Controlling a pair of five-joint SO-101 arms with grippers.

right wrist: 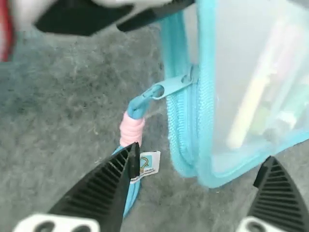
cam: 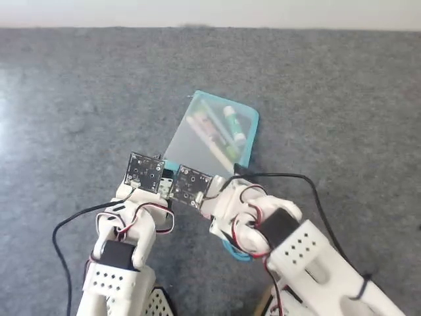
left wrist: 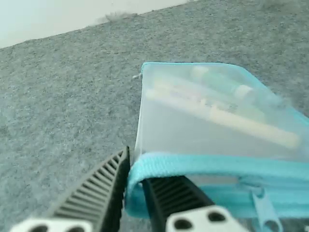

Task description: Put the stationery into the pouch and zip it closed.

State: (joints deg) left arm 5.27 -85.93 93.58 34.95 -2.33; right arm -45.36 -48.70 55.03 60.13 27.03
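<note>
Grey felt covered the tabletop (cam: 66, 99), with a pale wall (cam: 197, 13) along its far edge. Near the middle of the tabletop lay the pouch (cam: 204, 148), clear with teal trim, tilted so 1 corner pointed toward the far edge. The stationery (cam: 214, 135) showed through its side: several pens and a white-capped stick. The left gripper (left wrist: 134, 174) was clamped on the teal trim at the pouch's near corner, its 2 jaws pinched close on the fabric. The right gripper (right wrist: 202, 154) stood wide open, holding nothing, straddling the pouch's near edge by the zip pull (right wrist: 166, 88). A cord with a pink band (right wrist: 131, 128) and a small tag (right wrist: 148, 164) hung from the pull, just beside 1 finger.
</note>
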